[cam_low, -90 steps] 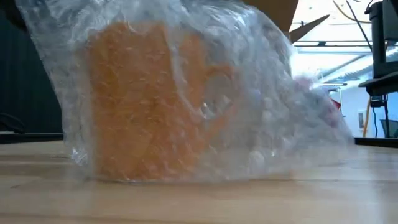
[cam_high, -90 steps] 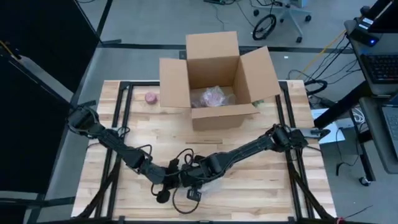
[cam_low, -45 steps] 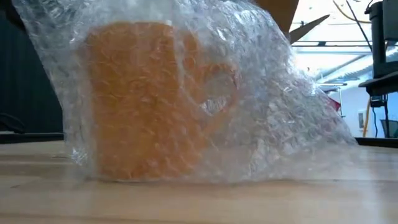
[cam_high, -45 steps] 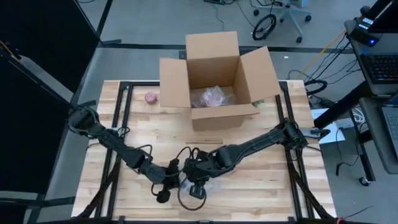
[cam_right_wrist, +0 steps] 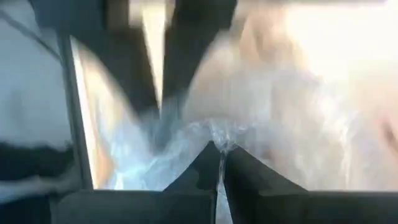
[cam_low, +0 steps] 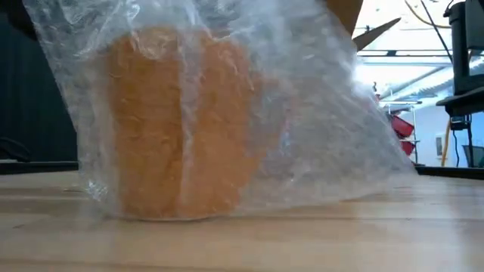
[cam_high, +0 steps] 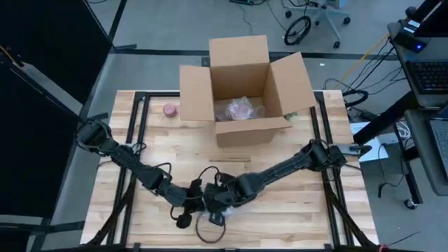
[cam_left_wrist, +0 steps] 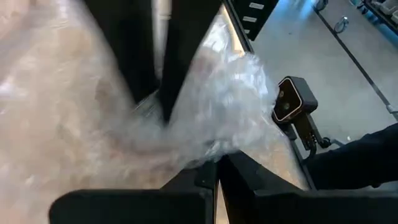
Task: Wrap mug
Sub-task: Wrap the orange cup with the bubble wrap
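Mug [cam_low: 178, 125], orange, upright on counter [cam_low: 242, 242] at near edge, swathed in bubble wrap [cam_low: 318, 128]; handle hidden under folds. Left gripper [cam_left_wrist: 216, 169] near mug, jaws pressed together, pinching bubble wrap. Right gripper [cam_right_wrist: 219, 149] just beside it, jaws likewise pressed together on wrap. Both arms meet low at near centre of counter. Cardboard box [cam_high: 241, 91] open at far centre, well apart from mug, wrapped bundle [cam_high: 238, 109] inside. Small pink object [cam_high: 169, 109] left of box.

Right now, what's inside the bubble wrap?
An orange mug, standing upright on the table. The bubble wrap blurs its handle and hides its rim.
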`<control>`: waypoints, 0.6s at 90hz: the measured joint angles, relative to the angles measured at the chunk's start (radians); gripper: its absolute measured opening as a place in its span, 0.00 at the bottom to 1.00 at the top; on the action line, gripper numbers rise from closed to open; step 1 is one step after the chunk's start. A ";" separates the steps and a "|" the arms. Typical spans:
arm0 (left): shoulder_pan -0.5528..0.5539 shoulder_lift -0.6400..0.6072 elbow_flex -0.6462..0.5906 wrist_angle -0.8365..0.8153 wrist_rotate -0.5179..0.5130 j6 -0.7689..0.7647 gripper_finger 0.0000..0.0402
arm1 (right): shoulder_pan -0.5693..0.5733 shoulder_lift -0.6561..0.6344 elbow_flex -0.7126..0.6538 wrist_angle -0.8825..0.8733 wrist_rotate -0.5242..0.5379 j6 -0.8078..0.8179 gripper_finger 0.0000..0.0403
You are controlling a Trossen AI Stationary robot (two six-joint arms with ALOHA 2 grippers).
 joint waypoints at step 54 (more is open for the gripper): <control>0.002 0.001 0.000 0.014 -0.006 -0.019 0.00 | -0.015 0.127 -0.016 0.068 -0.085 -0.018 0.00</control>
